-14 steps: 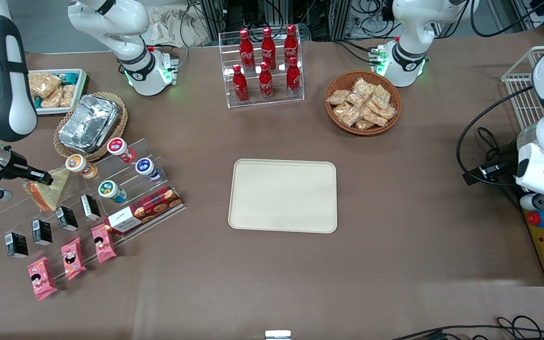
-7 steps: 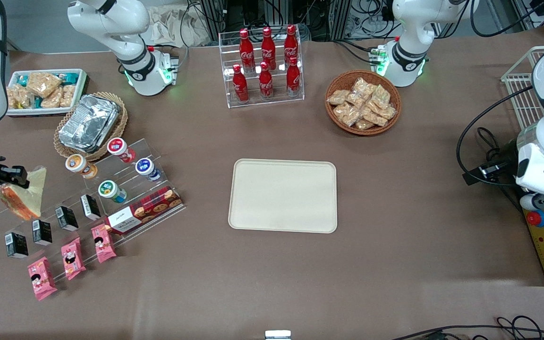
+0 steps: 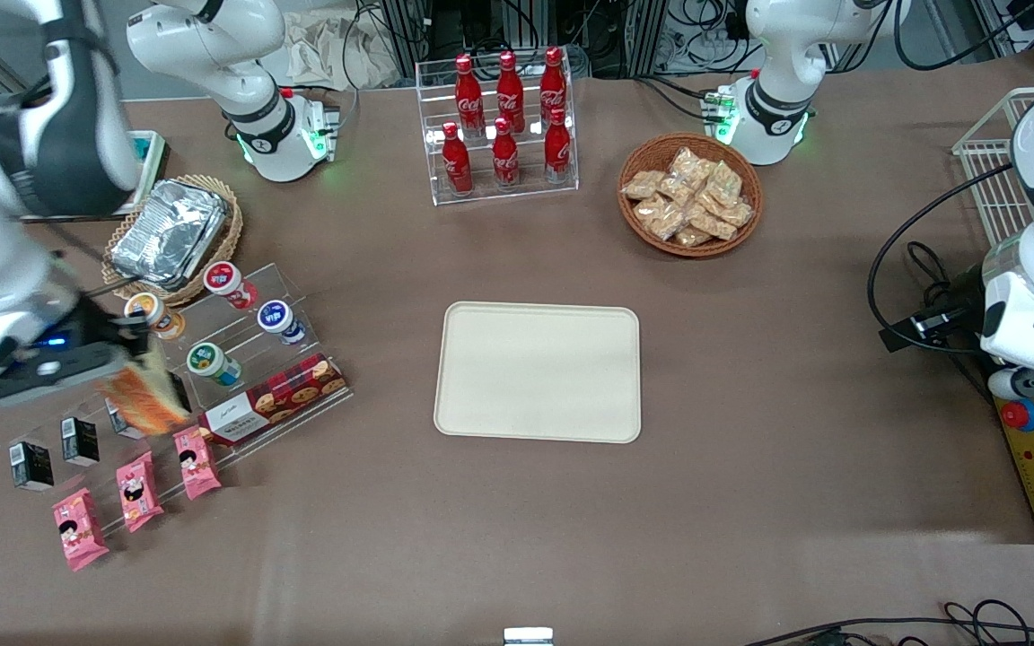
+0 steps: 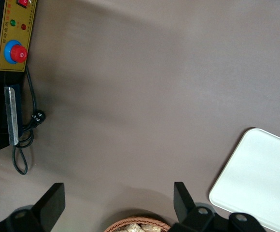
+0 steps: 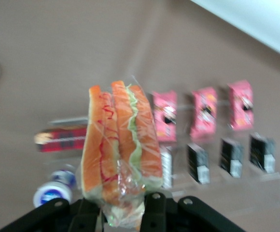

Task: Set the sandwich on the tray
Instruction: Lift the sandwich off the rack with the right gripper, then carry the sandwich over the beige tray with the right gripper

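My right gripper (image 3: 127,359) is shut on the sandwich (image 3: 144,399), a plastic-wrapped wedge with orange and green layers, and holds it in the air above the clear stepped rack at the working arm's end of the table. In the right wrist view the sandwich (image 5: 121,150) stands up between the black fingers (image 5: 152,210), pinched at its wrapped end. The cream-beige tray (image 3: 538,371) lies flat and bare in the middle of the table, well apart from the gripper. A corner of the tray (image 4: 260,179) shows in the left wrist view.
Under the gripper the clear rack (image 3: 239,359) carries small jars, black cartons, a red cookie box (image 3: 273,398) and pink packets (image 3: 135,489). A wicker basket with foil trays (image 3: 171,235), a cola bottle rack (image 3: 499,126) and a snack basket (image 3: 689,194) stand farther from the front camera.
The gripper has swung with the sandwich from the table's edge toward the tray, over the rack, and the arm has turned so the sandwich's filling edge now faces outward.
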`<state>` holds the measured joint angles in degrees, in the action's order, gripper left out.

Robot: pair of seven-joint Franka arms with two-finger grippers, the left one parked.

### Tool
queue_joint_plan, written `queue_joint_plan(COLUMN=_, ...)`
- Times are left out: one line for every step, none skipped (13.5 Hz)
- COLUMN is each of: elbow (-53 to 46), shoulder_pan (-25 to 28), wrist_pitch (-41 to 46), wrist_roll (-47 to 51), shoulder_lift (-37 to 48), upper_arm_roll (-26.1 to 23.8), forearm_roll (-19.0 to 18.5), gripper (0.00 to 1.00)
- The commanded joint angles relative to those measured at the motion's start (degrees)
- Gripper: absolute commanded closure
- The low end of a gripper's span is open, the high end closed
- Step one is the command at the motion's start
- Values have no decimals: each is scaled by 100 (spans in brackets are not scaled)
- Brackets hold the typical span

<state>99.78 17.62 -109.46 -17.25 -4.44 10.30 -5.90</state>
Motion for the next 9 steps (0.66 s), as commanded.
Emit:
queue_joint_plan(elbow=-265, shoulder_pan=678, wrist_pitch=83, wrist_roll=-50, shoulder_lift=-232, upper_arm_roll=60, forearm_roll=-113, gripper=74)
queue_joint_plan(elbow=-379, shoulder_pan=933, wrist_pitch=74, wrist_roll=-68, shoulder_lift=-390, upper_arm_roll=60, forearm_roll=-113, gripper=74)
queue_joint_plan(elbow=-545, shoulder_pan=1145, wrist_pitch=65, wrist_roll=-76, shoulder_lift=-583, upper_arm_roll=60, forearm_roll=-113, gripper=74)
queue_joint_plan(elbow=-721, shoulder_pan=1364, wrist_pitch=47, wrist_roll=-111, shoulder_lift=-811, upper_arm_roll=42, forearm_roll=-105, gripper=74)
queue_joint_plan(elbow=-905, shoulder_pan=1567, wrist_pitch=39, wrist_roll=-190, shoulder_lift=-1039, upper_arm_roll=-1, forearm_roll=-105, gripper=74)
queue_joint_plan(elbow=-1133, shoulder_pan=1725, wrist_pitch=38, wrist_roll=-226, shoulder_lift=-1311, upper_arm_roll=-54, forearm_roll=-105, gripper=74)
queue_joint_plan(elbow=-1405, shoulder_pan=1831, wrist_pitch=30, wrist_roll=-313, shoulder_lift=-1610, upper_arm_roll=-124, forearm_roll=-113, gripper=74)
queue_joint_plan(elbow=-1634, shoulder_pan=1885, wrist_pitch=-92, wrist_roll=-444, shoulder_lift=-1909, upper_arm_roll=-238, forearm_roll=-113, gripper=74)
queue_joint_plan(elbow=-1767, shoulder_pan=1894, wrist_pitch=-381, wrist_roll=-655, shoulder_lift=-2164, upper_arm_roll=-352, forearm_roll=-113, gripper=74)
